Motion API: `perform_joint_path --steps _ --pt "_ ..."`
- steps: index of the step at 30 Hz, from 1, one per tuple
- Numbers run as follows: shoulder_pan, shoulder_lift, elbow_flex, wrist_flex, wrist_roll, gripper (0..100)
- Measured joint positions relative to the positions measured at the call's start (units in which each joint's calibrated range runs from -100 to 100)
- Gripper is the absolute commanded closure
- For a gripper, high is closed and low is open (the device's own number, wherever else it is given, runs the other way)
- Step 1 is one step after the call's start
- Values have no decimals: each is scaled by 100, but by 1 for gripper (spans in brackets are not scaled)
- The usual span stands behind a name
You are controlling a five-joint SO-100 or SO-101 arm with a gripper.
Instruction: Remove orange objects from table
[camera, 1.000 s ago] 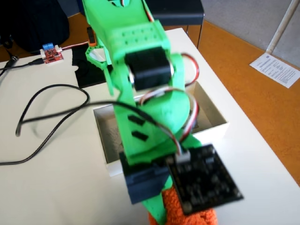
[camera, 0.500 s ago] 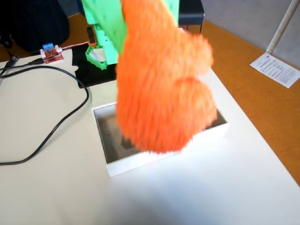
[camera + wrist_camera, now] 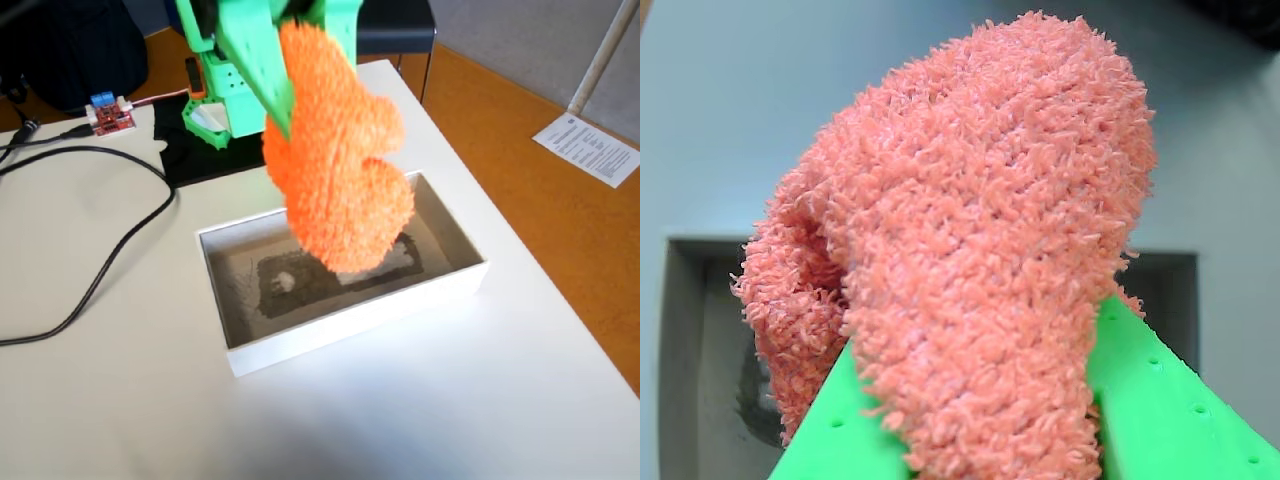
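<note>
The orange fuzzy terry-cloth bundle (image 3: 340, 175) hangs in the air over the white shallow box (image 3: 350, 318), clear of the cream-white table (image 3: 120, 390). My green gripper (image 3: 290, 90) is shut on its upper end and holds it from above. In the wrist view the bundle (image 3: 980, 250) fills most of the frame, pinched between the two green fingers (image 3: 1170, 410), with the box's grey inside (image 3: 700, 360) showing behind it. The bundle's hollow end shows at the left in the wrist view.
A black cable (image 3: 110, 230) loops across the left of the table. A small red circuit board (image 3: 108, 114) lies at the back left. The arm's green base (image 3: 215, 95) stands on a black mat behind the box. The orange-brown floor and a paper sheet (image 3: 590, 148) lie to the right.
</note>
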Motion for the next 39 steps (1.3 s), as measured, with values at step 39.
perform_joint_path --steps 39 --pt "-2280 857 -1340 -1192 63 100"
